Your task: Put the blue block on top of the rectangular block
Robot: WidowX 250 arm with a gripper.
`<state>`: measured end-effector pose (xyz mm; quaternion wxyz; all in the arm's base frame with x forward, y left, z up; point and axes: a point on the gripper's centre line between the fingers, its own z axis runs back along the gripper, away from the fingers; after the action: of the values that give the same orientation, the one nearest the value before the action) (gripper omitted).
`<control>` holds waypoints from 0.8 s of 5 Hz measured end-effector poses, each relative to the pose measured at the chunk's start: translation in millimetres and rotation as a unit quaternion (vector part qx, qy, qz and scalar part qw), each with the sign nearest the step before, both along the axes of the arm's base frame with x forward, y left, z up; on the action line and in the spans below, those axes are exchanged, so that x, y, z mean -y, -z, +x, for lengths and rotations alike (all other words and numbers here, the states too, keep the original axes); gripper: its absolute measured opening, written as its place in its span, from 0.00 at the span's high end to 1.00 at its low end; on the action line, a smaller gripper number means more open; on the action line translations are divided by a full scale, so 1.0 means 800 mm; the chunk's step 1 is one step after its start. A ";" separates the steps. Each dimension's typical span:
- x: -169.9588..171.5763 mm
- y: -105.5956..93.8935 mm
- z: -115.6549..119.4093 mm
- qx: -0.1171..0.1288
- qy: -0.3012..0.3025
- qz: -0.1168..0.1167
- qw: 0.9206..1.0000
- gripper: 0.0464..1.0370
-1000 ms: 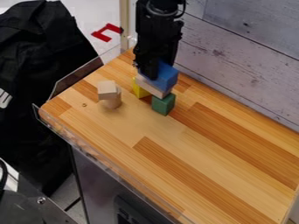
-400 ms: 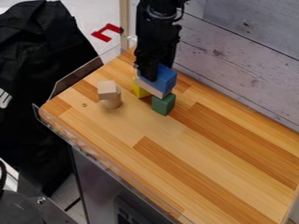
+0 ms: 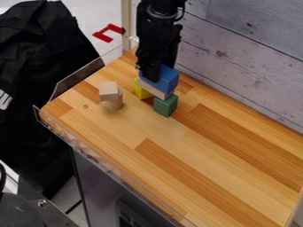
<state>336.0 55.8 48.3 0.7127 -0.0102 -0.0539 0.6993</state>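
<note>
Near the back corner of the wooden surface, my gripper (image 3: 151, 73) hangs down at the blue block (image 3: 168, 80), with one fingertip in front of its near-left side. The far side of the grip is hidden behind the block and arm. Directly under the blue block lies the pale rectangular block (image 3: 155, 89), looking in contact with it. That rectangular block bridges a yellow block (image 3: 141, 91) on the left and a green block (image 3: 166, 105) on the right.
Left of the stack, a pale wooden cube (image 3: 109, 91) sits on a wooden cylinder (image 3: 114, 103). A grey plank wall (image 3: 237, 57) runs behind the table, and a clear low guard (image 3: 77, 79) edges its left side.
The gripper and the blue block have shifted very slightly down since the first frame. The blocks underneath have stayed where they were.
</note>
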 end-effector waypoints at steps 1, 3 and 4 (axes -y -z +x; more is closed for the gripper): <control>0.002 0.002 0.002 0.010 -0.006 -0.007 1.000 0.14; 0.003 -0.032 0.021 0.053 0.038 0.012 0.998 0.04; 0.029 -0.075 0.051 0.092 0.152 -0.009 0.984 0.04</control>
<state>376.4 32.9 108.6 0.8027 -0.0891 -0.1105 0.5793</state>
